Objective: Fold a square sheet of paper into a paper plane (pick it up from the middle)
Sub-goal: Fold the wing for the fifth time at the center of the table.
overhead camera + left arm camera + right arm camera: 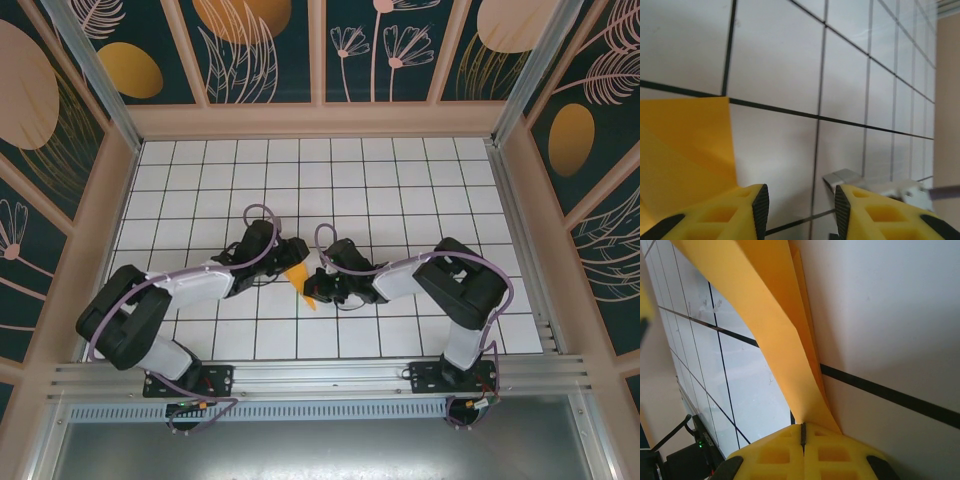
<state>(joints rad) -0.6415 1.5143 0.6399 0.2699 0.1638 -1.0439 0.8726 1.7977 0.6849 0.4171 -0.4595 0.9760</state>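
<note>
The orange-yellow sheet of paper point(298, 274) is folded into layers and stands up off the tiles between the two grippers. My right gripper point(802, 432) is shut on the paper's lower edge, and the layers point(775, 315) curve up and away from its jaws. In the top view the right gripper point(322, 284) sits just right of the paper. My left gripper point(801, 200) is open with nothing between its pads; a flap of the paper point(685, 145) lies just left of its left finger. How far the folds form a paper plane I cannot tell.
White tiled table point(400, 190) with black grid lines, closed in by patterned walls on three sides. A metal rail point(300, 378) runs along the near edge by the arm bases. A grey part of the right arm point(875, 184) lies close behind my left gripper's right finger.
</note>
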